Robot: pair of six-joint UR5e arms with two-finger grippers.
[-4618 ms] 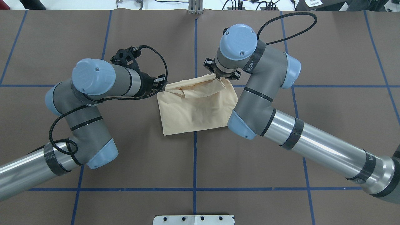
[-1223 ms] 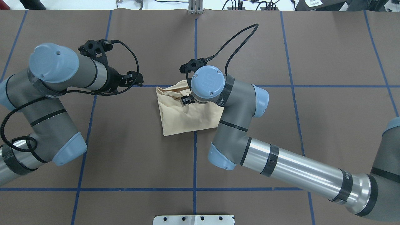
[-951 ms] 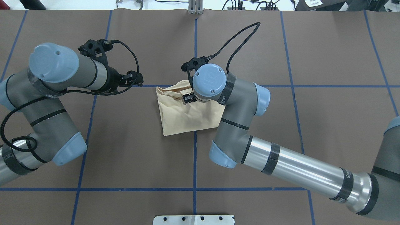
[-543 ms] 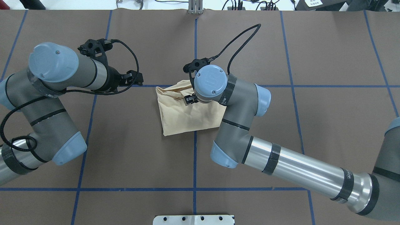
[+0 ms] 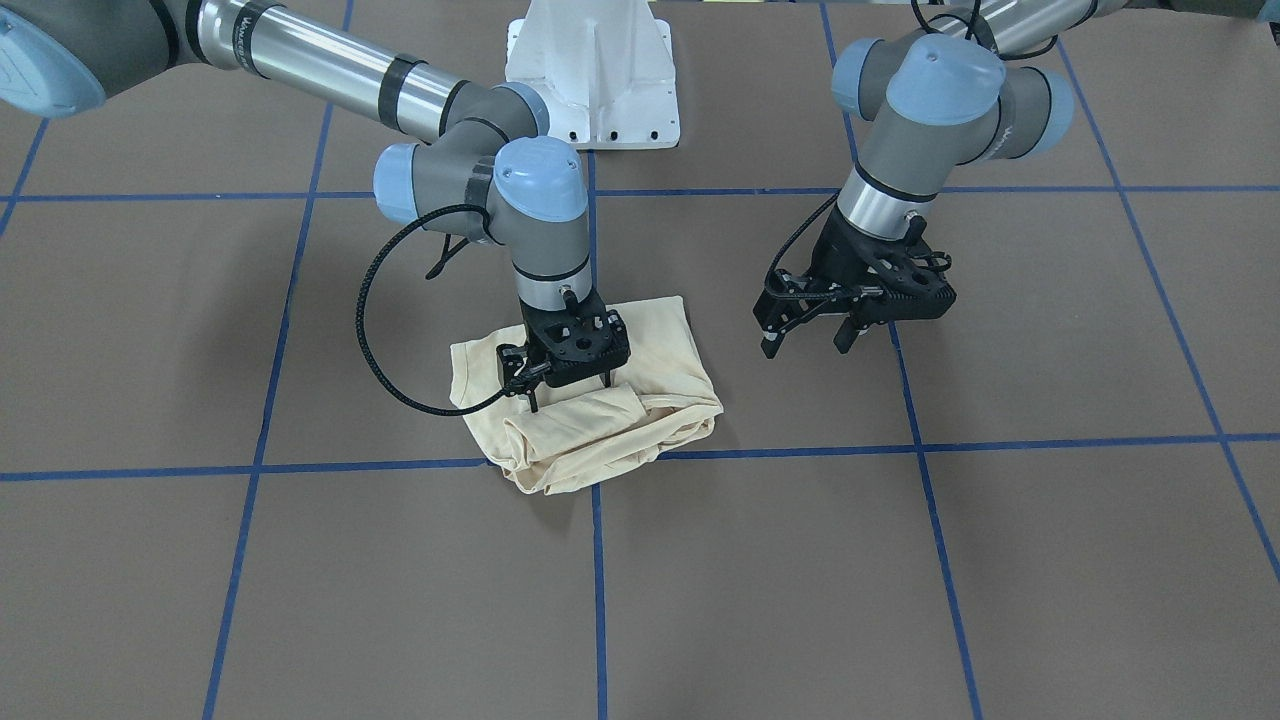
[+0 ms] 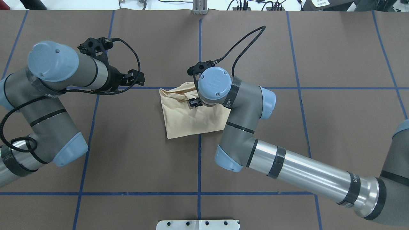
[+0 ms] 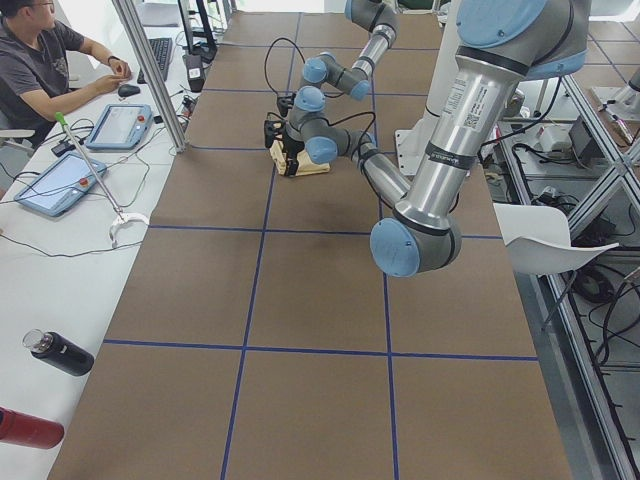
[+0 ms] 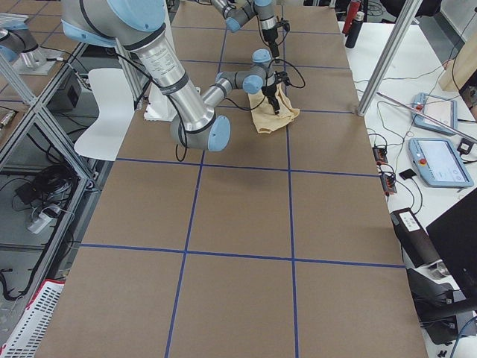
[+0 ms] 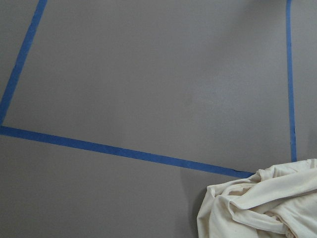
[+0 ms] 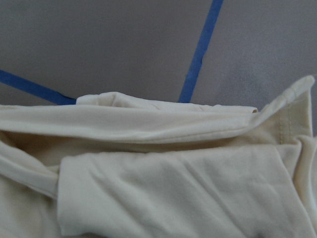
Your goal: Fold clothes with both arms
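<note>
The cream-yellow shirt (image 5: 600,430) lies folded into a small rumpled bundle at a crossing of blue tape lines (image 6: 188,118). My right gripper (image 5: 570,395) points straight down on the bundle's robot-side half, open, with its fingertips at the top layer of fabric and nothing pinched between them. In the overhead view its wrist hides only the bundle's upper right part. The right wrist view is filled by overlapping folds of the shirt (image 10: 173,173). My left gripper (image 5: 805,345) hangs open above bare table, well clear of the shirt (image 6: 140,78). Only a corner of the shirt (image 9: 262,208) shows in the left wrist view.
The brown table is marked by a blue tape grid (image 6: 199,48). The white pedestal base (image 5: 590,80) stands behind the shirt. A metal plate (image 6: 198,224) sits at the table's near edge. A person (image 7: 40,60) sits at a side desk holding tablets and bottles (image 7: 60,352).
Both grippers have let go of the shirt's far edge. The left arm has drawn back to its own side, and the right gripper has moved over the now smaller bundle, drifting slightly in the last second.
</note>
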